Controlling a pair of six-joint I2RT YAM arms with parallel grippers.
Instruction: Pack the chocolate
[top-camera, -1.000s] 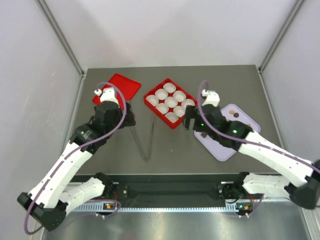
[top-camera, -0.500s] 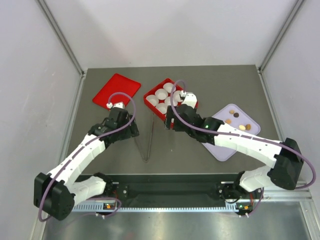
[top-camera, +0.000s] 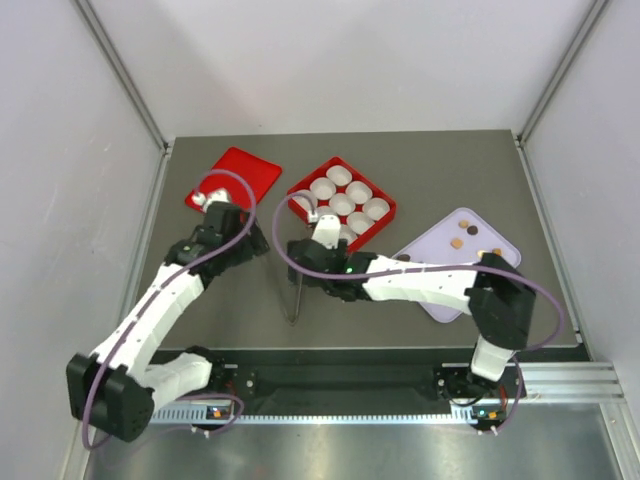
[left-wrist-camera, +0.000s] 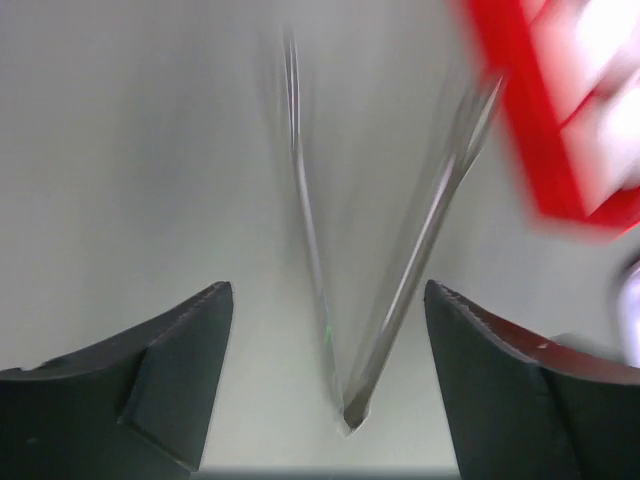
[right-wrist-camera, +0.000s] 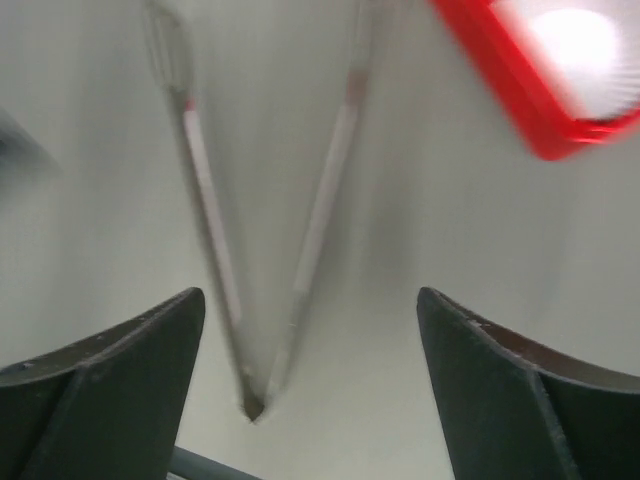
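1. Top view: the chocolate (top-camera: 456, 243) lies as small brown and tan pieces on a lavender tray (top-camera: 462, 216) at the right of the surface (top-camera: 450, 170), well apart from the red box (top-camera: 342, 200) of white paper cups (top-camera: 340, 176). The left end effector (top-camera: 252, 243) and right end effector (top-camera: 303, 258) are both over the metal tongs (top-camera: 290, 290).
2. Left wrist: the left end effector (left-wrist-camera: 328, 300) is spread wide and grips nothing, with the tongs (left-wrist-camera: 300, 200) lying below it.
3. Right wrist: the right end effector (right-wrist-camera: 310, 300) is likewise spread apart over the tongs (right-wrist-camera: 325, 170), and the box (right-wrist-camera: 500, 70) shows blurred at upper right.
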